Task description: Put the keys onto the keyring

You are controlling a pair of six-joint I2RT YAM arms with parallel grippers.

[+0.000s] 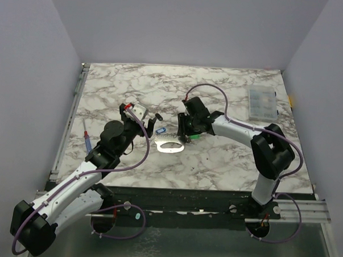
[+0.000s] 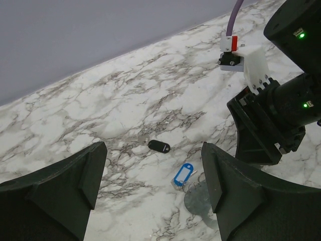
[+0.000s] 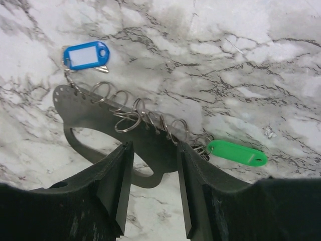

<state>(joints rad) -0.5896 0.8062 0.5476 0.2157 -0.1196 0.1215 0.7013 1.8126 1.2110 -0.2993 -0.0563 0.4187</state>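
Note:
The keyring is a flat grey metal holder point(image 3: 100, 115) with a row of several split rings point(image 3: 126, 122) along its edge, lying on the marble table; it looks pale in the top view point(image 1: 168, 145). The blue key point(image 3: 86, 55) hangs on a ring at its left end and shows in the left wrist view point(image 2: 183, 174) and the top view point(image 1: 162, 130). The green key point(image 3: 236, 152) hangs on the rings at the right end point(image 1: 194, 136). My right gripper point(image 3: 154, 150) is open, its fingers straddling the holder's near edge. My left gripper point(image 2: 153, 155) is open wide and empty, above the table just left of the blue key.
A black-tagged key point(image 2: 159, 146) lies on the table beyond the blue key. A clear compartment box point(image 1: 261, 103) stands at the far right. A blue-and-red pen-like tool point(image 1: 88, 141) lies near the left edge. The right arm's wrist point(image 2: 281, 110) fills the right of the left wrist view.

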